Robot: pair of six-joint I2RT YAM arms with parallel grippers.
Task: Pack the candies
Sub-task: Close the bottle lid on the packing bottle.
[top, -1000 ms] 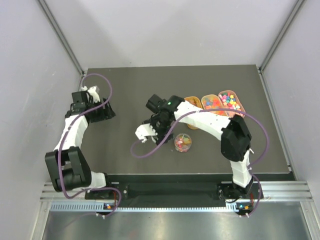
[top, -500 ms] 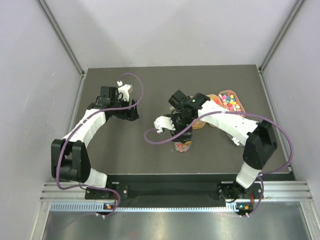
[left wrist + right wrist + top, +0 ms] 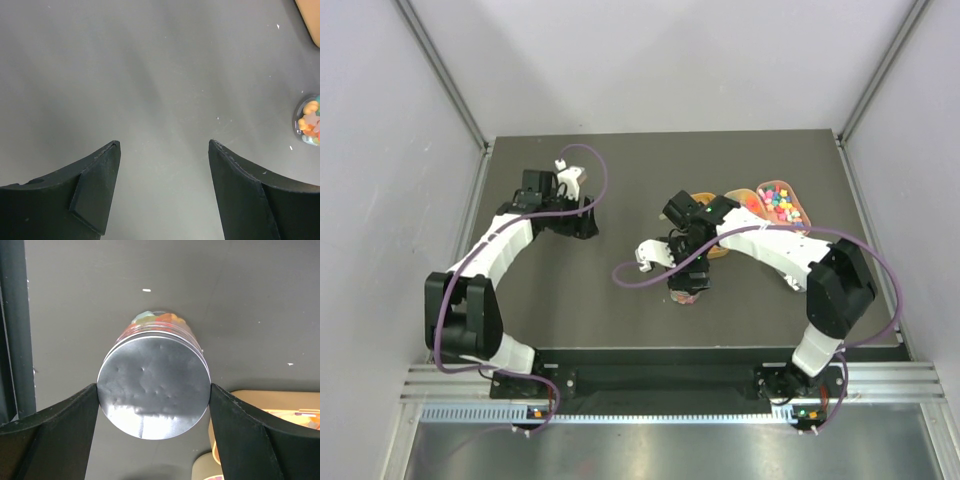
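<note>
If lowered askew, could jam on the dish (image 3: pixel 186 330), spilling candies (image 3: pixel 150 319). Right end effector (image 3: pixel 153 387) clamped on lid (image 3: pixel 150 405), frame centre; left end effector (image 3: pixel 165 145) released.

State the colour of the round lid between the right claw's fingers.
The lid is shiny silver-grey, seen best in the right wrist view.

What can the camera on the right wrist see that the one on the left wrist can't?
Only the right wrist view: a round silver lid gripped by the right end effector. Only the left wrist view: the left end effector, open above the table. Both: the clear dish holding candies, and part of an orange tray.
</note>
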